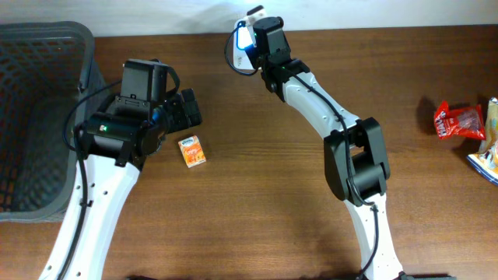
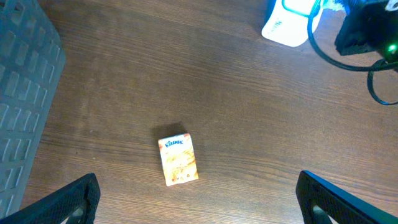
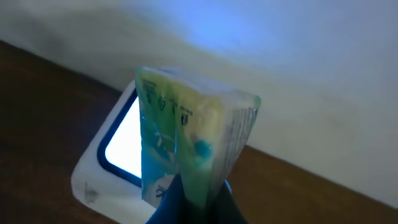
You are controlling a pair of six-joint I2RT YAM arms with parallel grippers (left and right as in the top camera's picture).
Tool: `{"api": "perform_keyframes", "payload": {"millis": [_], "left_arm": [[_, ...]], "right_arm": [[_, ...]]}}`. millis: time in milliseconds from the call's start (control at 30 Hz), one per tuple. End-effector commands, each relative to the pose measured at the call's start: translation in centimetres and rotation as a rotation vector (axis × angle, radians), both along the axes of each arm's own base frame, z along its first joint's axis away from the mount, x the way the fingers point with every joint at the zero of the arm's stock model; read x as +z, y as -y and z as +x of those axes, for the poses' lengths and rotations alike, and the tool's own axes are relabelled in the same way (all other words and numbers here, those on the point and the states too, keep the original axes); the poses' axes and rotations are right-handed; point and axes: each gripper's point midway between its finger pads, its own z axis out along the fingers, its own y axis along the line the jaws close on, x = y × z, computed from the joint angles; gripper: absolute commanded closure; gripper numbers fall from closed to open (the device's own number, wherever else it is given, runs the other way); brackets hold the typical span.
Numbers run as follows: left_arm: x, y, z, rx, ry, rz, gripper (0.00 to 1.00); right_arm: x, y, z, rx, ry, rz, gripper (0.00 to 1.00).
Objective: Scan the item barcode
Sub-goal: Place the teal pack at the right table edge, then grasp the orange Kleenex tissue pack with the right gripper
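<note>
My right gripper [image 3: 194,186] is shut on a green and yellow packet [image 3: 186,130], pinching its lower edge. It holds the packet upright, close in front of the lit window of a white scanner [image 3: 102,171]. In the overhead view the right gripper [image 1: 258,37] sits at the table's far edge beside the scanner [image 1: 244,39], which glows blue. The held packet is hard to make out there. My left gripper [image 2: 199,200] stands wide open above the table, with nothing between its fingers. A small orange tissue pack [image 2: 178,160] lies flat just beyond it.
A grey mesh basket [image 1: 39,117] fills the left side, close to my left arm. The orange tissue pack [image 1: 192,149] lies to the right of my left gripper [image 1: 187,109]. A red snack packet [image 1: 459,120] and another packet [image 1: 489,155] lie at the right edge.
</note>
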Motion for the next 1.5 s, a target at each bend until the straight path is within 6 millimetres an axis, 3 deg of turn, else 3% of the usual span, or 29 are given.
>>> {"api": "perform_keyframes", "payload": {"millis": [0, 33, 67, 133, 200, 267, 333, 367, 433, 467, 500, 533, 600, 633, 667, 700, 767, 833, 900, 967, 1033, 1067, 1133, 1167, 1200, 1333, 1400, 1467], "left_arm": [[0.2, -0.1, 0.0, 0.000, 0.008, 0.005, 0.01], [0.2, -0.1, 0.0, 0.000, 0.008, 0.005, 0.01], [0.2, -0.1, 0.0, 0.000, 0.008, 0.005, 0.01], [0.2, -0.1, 0.0, -0.001, 0.008, 0.005, 0.01], [0.2, -0.1, 0.0, 0.000, 0.008, 0.005, 0.01], [0.2, -0.1, 0.0, 0.000, 0.008, 0.005, 0.01], [0.2, -0.1, 0.0, 0.000, 0.008, 0.005, 0.01], [0.2, -0.1, 0.0, -0.001, 0.008, 0.005, 0.01], [0.2, -0.1, 0.0, 0.000, 0.008, 0.005, 0.01], [0.2, -0.1, 0.0, -0.001, 0.008, 0.005, 0.01], [0.2, -0.1, 0.0, 0.000, 0.008, 0.005, 0.01], [0.2, -0.1, 0.0, 0.000, 0.008, 0.005, 0.01], [0.2, -0.1, 0.0, 0.000, 0.008, 0.005, 0.01], [0.2, -0.1, 0.0, 0.000, 0.008, 0.005, 0.01], [0.2, -0.1, 0.0, 0.000, 0.008, 0.005, 0.01], [0.2, -0.1, 0.0, -0.001, 0.008, 0.005, 0.01], [0.2, -0.1, 0.0, 0.000, 0.008, 0.005, 0.01], [0.2, -0.1, 0.0, 0.000, 0.008, 0.005, 0.01], [0.5, 0.4, 0.3, 0.012, 0.019, -0.039, 0.01], [0.7, 1.6, 0.4, -0.030, 0.021, -0.098, 0.01], [3.1, 2.2, 1.7, -0.114, 0.123, -0.064, 0.01], [6.7, 1.1, 2.3, -0.100, 0.200, -0.059, 0.01], [12.6, -3.7, 1.8, 0.018, 0.293, -0.056, 0.01], [14.3, -6.0, 1.0, 0.077, 0.310, -0.048, 0.01], [15.1, -9.3, -0.4, 0.169, 0.292, -0.033, 0.01], [12.8, -16.4, -3.7, 0.385, 0.168, -0.013, 0.01], [11.9, -17.1, -4.9, 0.417, 0.117, -0.015, 0.01], [11.4, -18.0, -5.6, 0.456, 0.088, 0.025, 0.01]], "right_arm": [[8.1, 6.2, 0.6, -0.218, 0.017, 0.215, 0.96], [10.8, 9.8, 0.5, -0.275, 0.003, 0.268, 0.96], [13.0, 14.8, -0.2, -0.379, -0.023, 0.311, 0.96], [14.2, 25.5, -3.8, -0.588, -0.142, 0.307, 0.96], [12.0, 32.4, -7.9, -0.744, -0.292, 0.283, 0.96], [7.5, 41.0, -14.2, -0.964, -0.498, 0.278, 0.96], [4.7, 45.9, -17.8, -1.079, -0.592, 0.291, 0.96], [1.8, 49.2, -20.9, -1.168, -0.668, 0.310, 0.94], [-1.2, 51.8, -23.6, -1.240, -0.725, 0.331, 0.88], [-2.7, 53.7, -25.3, -1.288, -0.741, 0.351, 0.53], [-2.5, 54.0, -25.4, -1.292, -0.734, 0.364, 0.01], [-2.0, 54.0, -25.2, -1.283, -0.724, 0.382, 0.01], [2.9, 50.8, -22.7, -1.132, -0.653, 0.547, 0.01], [5.3, 48.1, -21.4, -1.014, -0.637, 0.646, 0.01], [8.4, 41.8, -19.6, -0.693, -0.666, 0.776, 0.01], [9.8, 36.1, -19.3, -0.439, -0.730, 0.836, 0.01], [8.0, 25.6, -21.1, -0.182, -0.978, 0.755, 0.01], [6.2, 19.2, -21.3, -0.066, -1.071, 0.688, 0.01], [3.1, 10.0, -20.8, 0.098, -1.105, 0.589, 0.01], [1.2, 6.6, -20.6, 0.071, -1.127, 0.612, 0.01], [-1.3, 3.2, -21.0, 0.094, -1.140, 0.604, 0.01], [-2.2, 2.0, -22.1, 0.115, -1.171, 0.582, 0.01], [-2.9, -1.8, -23.4, 0.206, -1.178, 0.549, 0.01], [-3.0, -3.2, -23.9, 0.244, -1.174, 0.544, 0.03], [-3.7, -6.1, -24.6, 0.279, -1.163, 0.543, 0.09], [-7.0, -13.9, -28.2, 0.408, -1.122, 0.516, 0.24], [-8.9, -14.6, -28.5, 0.339, -1.007, 0.322, 0.27], [-9.5, -14.9, -28.6, 0.298, -0.924, 0.209, 0.27]]}}
